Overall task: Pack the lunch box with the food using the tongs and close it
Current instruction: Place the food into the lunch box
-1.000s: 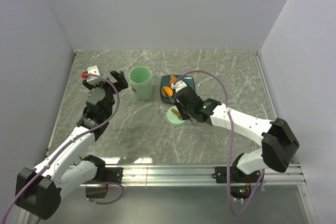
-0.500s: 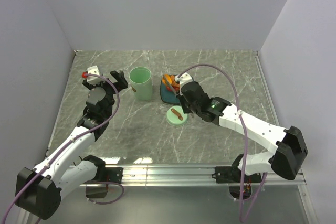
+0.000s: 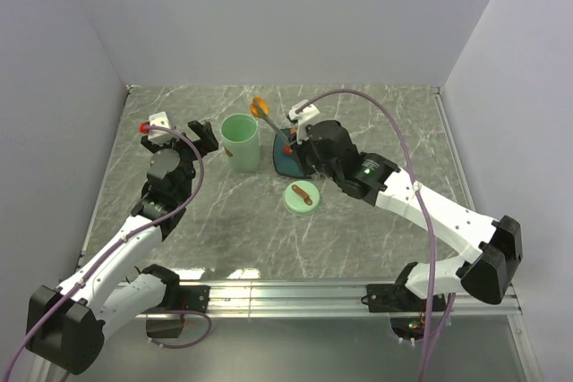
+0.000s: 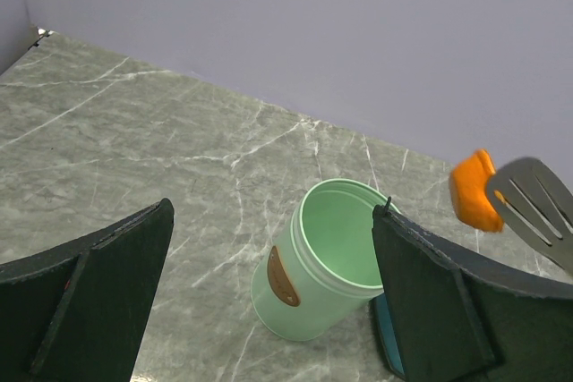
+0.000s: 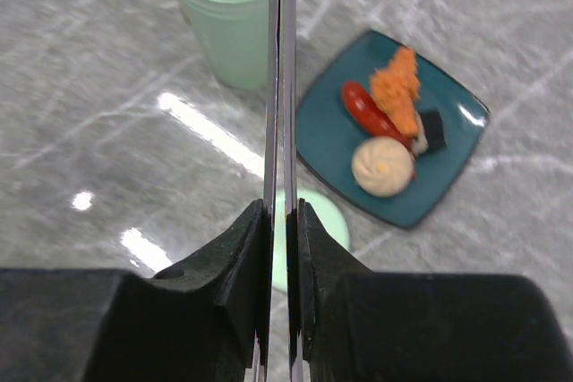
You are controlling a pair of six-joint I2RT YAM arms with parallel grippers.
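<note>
The right pincer [image 5: 279,221] is clamped on the tongs [image 5: 278,87], whose tips pinch an orange round piece [image 3: 259,106] just right of and beyond the open lunch box [image 3: 240,141]. The lid [image 3: 302,196] lies on the bench [image 3: 376,123] nearer. The left pincer [image 4: 269,310] gapes wide, holding nothing, left of the box. A bun [image 5: 383,165], a sausage [image 5: 365,108] and a fried chunk [image 5: 397,89] sit on the teal plate [image 5: 327,127].

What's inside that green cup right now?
The lunch box looks empty where its inside shows; the bottom is hidden by its wall. An orange piece hangs in the tongs nearby.
</note>
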